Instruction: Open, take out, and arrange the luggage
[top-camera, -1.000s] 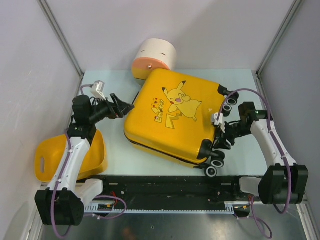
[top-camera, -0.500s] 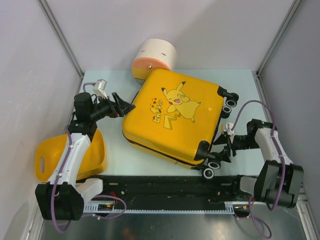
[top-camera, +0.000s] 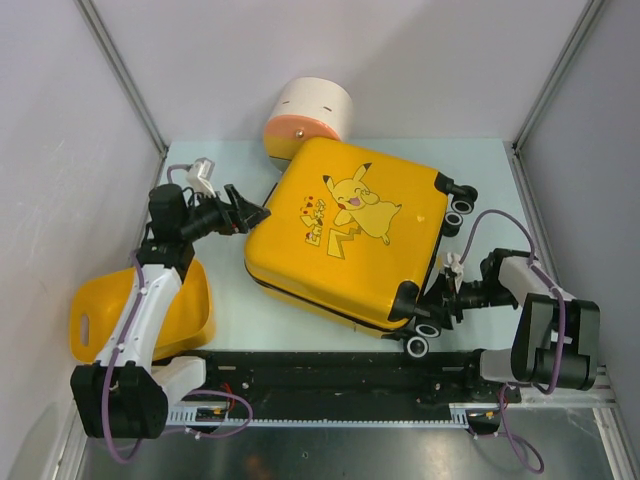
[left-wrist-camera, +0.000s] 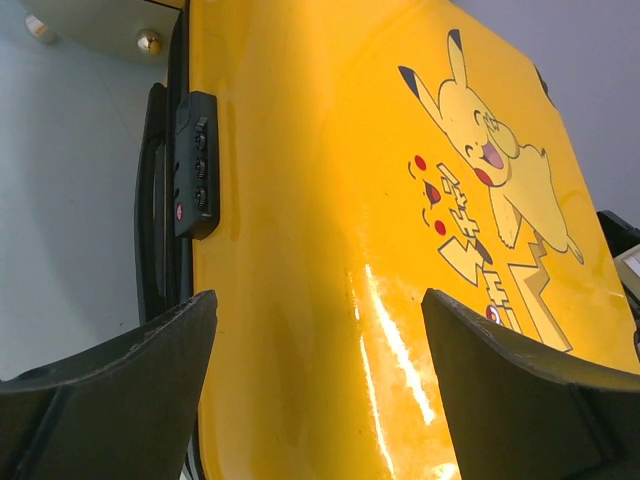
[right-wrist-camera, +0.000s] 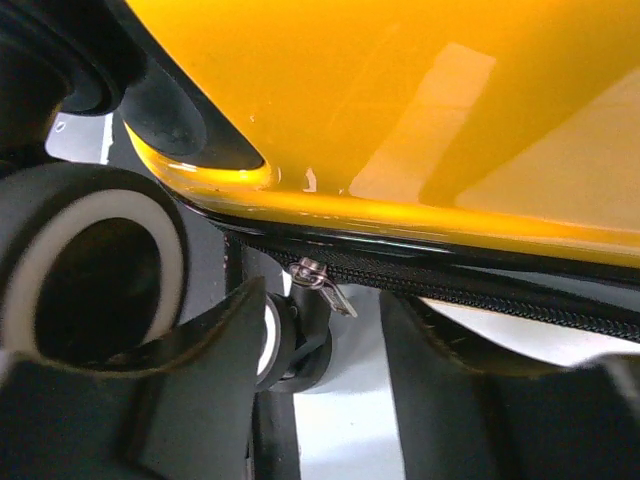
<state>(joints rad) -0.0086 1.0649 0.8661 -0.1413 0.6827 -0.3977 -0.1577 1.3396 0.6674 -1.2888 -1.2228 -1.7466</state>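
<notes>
The luggage (top-camera: 345, 235), glossy yellow with a Pikachu print, lies flat and closed on the table. My left gripper (top-camera: 250, 213) is open at its left edge. In the left wrist view the left gripper (left-wrist-camera: 318, 305) straddles the yellow shell (left-wrist-camera: 330, 180) just past the black combination lock (left-wrist-camera: 195, 165) and side handle (left-wrist-camera: 152, 200). My right gripper (top-camera: 440, 295) sits low at the near wheel corner. In the right wrist view the right gripper (right-wrist-camera: 325, 300) is open, and the metal zipper pull (right-wrist-camera: 322, 280) hangs from the black zipper (right-wrist-camera: 470, 290) between its fingertips, unclamped.
A cream-and-orange cylinder (top-camera: 310, 120) touches the luggage's far edge. A plain yellow tub (top-camera: 140, 310) lies at the near left under my left arm. Luggage wheels (top-camera: 458, 208) stick out to the right, one wheel (right-wrist-camera: 90, 270) close beside my right fingers. A black rail (top-camera: 330, 375) runs along the near edge.
My right arm has drawn back and down, bringing its gripper from the luggage's right side to the zipper at the near wheel corner. The luggage shifted slightly. The left gripper has hardly moved.
</notes>
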